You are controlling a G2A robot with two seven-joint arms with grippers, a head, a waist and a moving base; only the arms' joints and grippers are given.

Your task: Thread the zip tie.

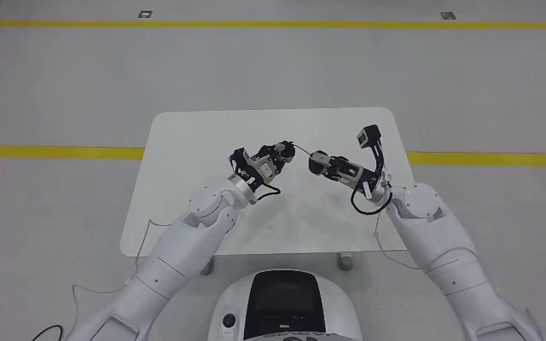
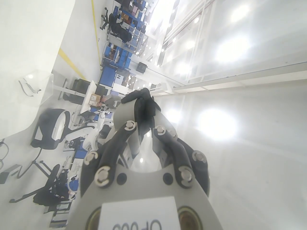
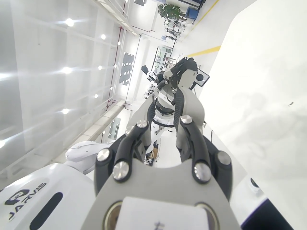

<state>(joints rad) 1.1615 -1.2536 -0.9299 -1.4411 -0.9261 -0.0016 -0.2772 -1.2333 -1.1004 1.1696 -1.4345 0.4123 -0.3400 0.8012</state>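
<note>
The zip tie (image 1: 300, 147) is a thin dark strip. From above it shows as a short, shallow arc in the air over the white tabletop (image 1: 188, 170), and its finer details are too small to make out.

Both arms come in from the near edge of the tabletop and bend inward, so the two tools point at each other over the middle. The left tool (image 1: 286, 152) is angled toward the right one, with its wrist turned so that its own camera looks out across the room rather than down. In that wrist view its fingers (image 2: 134, 111) are pressed together, with dark pads meeting at the tips. The right tool (image 1: 316, 160) points back toward the left tool, and its forearm slopes away toward the tabletop's right side. In its wrist view the fingers (image 3: 190, 96) are still a little apart at the tips, with the left tool just beyond them.

The zip tie spans the small gap between the two tools. One end sits at the left tool's tips and the other at the right tool's tips. Only the left tool appears closed on its end, though the grip itself is too small to confirm.
</note>
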